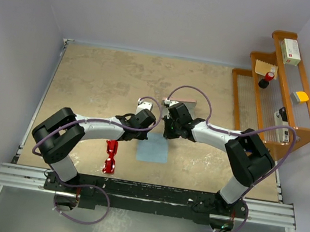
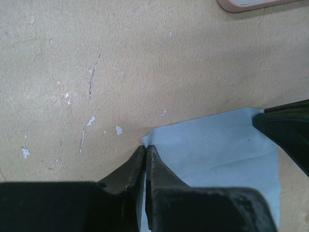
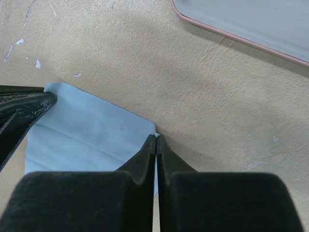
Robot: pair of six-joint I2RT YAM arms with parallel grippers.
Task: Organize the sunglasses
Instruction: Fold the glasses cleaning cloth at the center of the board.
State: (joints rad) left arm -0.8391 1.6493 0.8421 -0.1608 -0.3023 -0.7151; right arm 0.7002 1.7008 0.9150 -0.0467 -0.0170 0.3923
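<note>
The red sunglasses (image 1: 111,156) lie on the table near the front, left of the light blue cloth (image 1: 153,151) and apart from both grippers. My left gripper (image 1: 151,132) is shut on the cloth's far left corner, seen in the left wrist view (image 2: 146,147). My right gripper (image 1: 167,134) is shut on the cloth's far right corner, seen in the right wrist view (image 3: 156,137). The cloth (image 2: 217,150) (image 3: 91,135) lies mostly flat. The pink case (image 3: 251,21) lies just beyond the cloth, and its edge shows in the left wrist view (image 2: 256,4).
A wooden tiered rack (image 1: 305,124) stands at the right edge with a white box (image 1: 291,52), a yellow item (image 1: 301,97) and a small red-and-black bottle (image 1: 265,80). Walls close the table at the back and sides.
</note>
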